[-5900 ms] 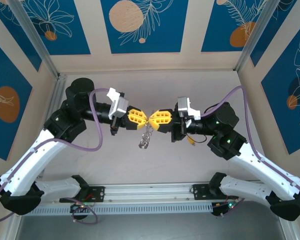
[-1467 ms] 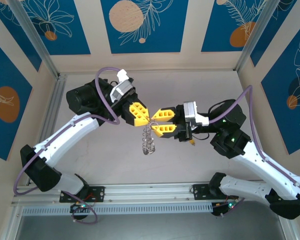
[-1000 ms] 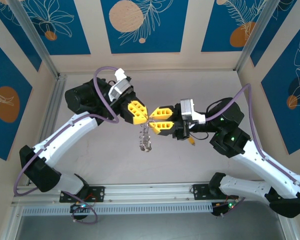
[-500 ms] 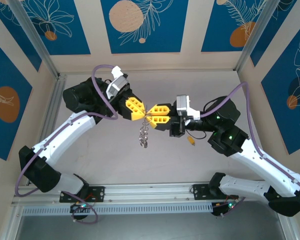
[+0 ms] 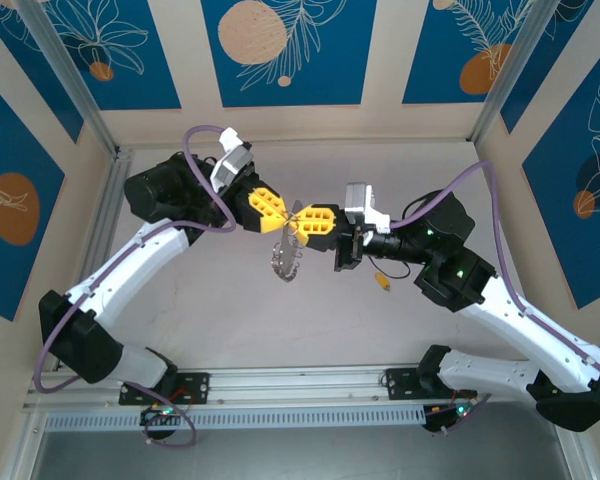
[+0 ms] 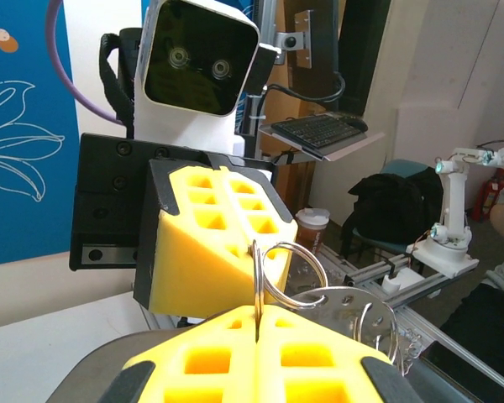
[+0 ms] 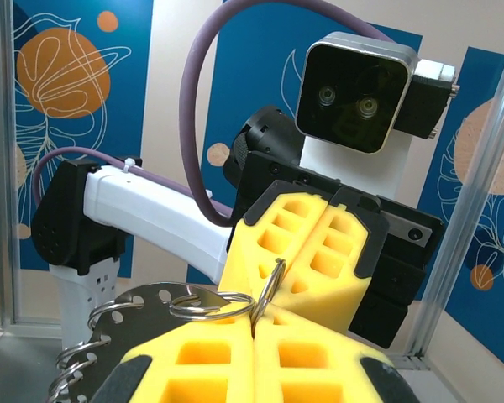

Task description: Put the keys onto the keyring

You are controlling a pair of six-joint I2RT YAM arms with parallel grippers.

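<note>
The keyring point(image 5: 285, 255) is a silvery metal bunch: a small split ring on top, a second ring through it, and a perforated plate edged with several little rings and tiny keys hanging below. My left gripper point(image 5: 286, 211) and right gripper point(image 5: 299, 216) meet tip to tip above the table, both shut on that top split ring point(image 6: 258, 273) point(image 7: 270, 288). The second ring point(image 7: 207, 304) and the plate point(image 6: 353, 304) dangle beside the fingers. The tiny yellow-orange connector dangles on a wire from the right wrist.
The grey tabletop point(image 5: 230, 300) is walled by blue patterned panels and aluminium posts point(image 5: 75, 85). A metal rail point(image 5: 300, 385) with the arm bases runs along the near edge. Purple cables point(image 5: 460, 190) loop off both wrists.
The right gripper, open a second ago, has shut on the top split ring opposite the left gripper. Both grippers have moved farther from the bases, and the hanging bunch has risen and swung.
</note>
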